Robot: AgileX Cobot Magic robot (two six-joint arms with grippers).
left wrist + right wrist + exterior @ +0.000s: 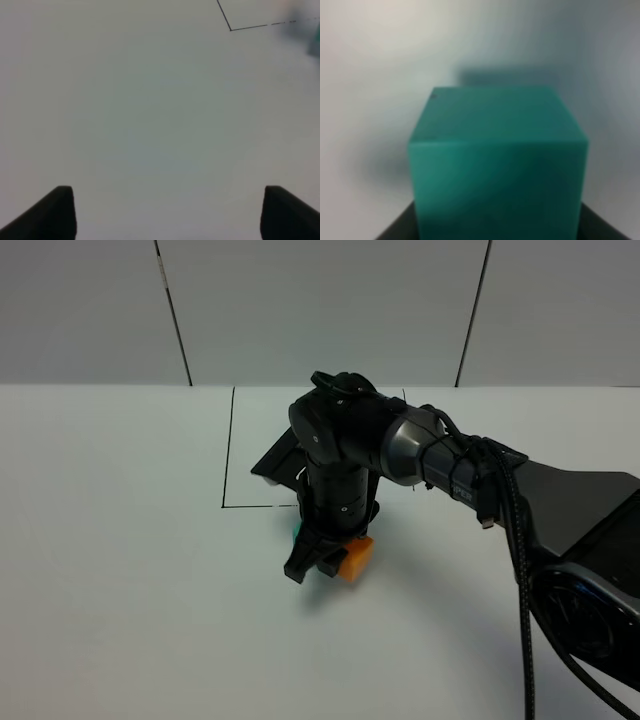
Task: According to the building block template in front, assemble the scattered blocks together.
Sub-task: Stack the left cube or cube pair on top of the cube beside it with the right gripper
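Exterior high view: white desk [120, 590] with a thin black-line rectangle [228, 455], mostly hidden behind the right arm [440, 460], which reaches in from three o'clock toward the middle. The right tool [318, 558] points down at the desk just outside the rectangle's near line. An orange block [355, 559] sits at the tool's three o'clock side, touching or just beside it; a sliver of the teal block [296, 530] shows at the tool's ten o'clock edge. Template pair not visible, likely behind the arm. Left arm not in this view. Left wrist view: two dark fingertips [57, 212] of the left tool [167, 212] stand well apart over bare desk, nothing between them; jaws wide. A corner of the black line [231, 29] and a blurred teal patch [316, 40] lie far off. Right wrist view: the teal block [497, 165] fills the frame, close and blurred, sitting between the dark jaw bases; right tool closed narrow on it.
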